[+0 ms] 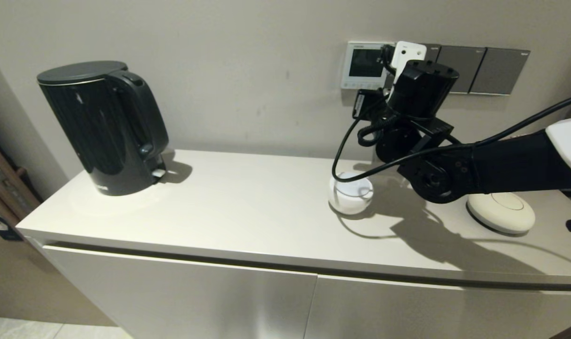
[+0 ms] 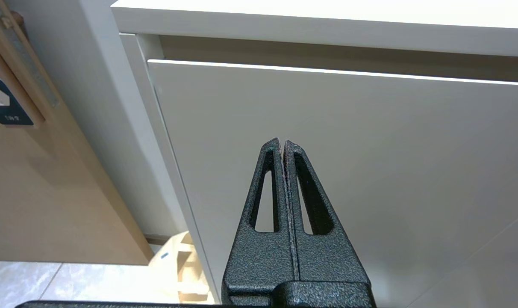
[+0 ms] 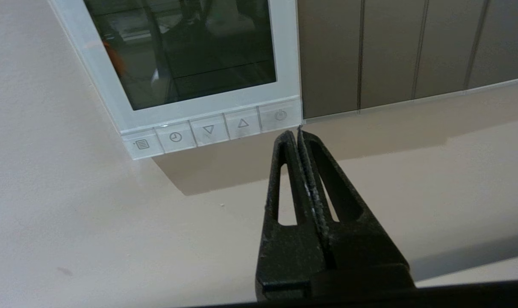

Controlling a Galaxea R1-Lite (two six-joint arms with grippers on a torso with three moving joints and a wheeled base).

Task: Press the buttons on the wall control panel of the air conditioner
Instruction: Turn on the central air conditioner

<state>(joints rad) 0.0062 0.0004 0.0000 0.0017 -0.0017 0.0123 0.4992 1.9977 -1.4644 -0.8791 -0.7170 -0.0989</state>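
Observation:
The white-framed wall control panel hangs on the wall above the cabinet; its screen is dark. It also shows in the right wrist view. A row of pale buttons runs along its lower edge, with the power button at the end beside the grey switch plates. My right gripper is shut and empty, its tips just below the power button's corner; I cannot tell whether they touch it. In the head view the right wrist hides the fingers. My left gripper is shut and empty, parked low before the cabinet door.
Dark grey switch plates adjoin the panel on the wall. On the cabinet top stand a black kettle, a small white round device and a cream disc. The right arm's cable loops above the device.

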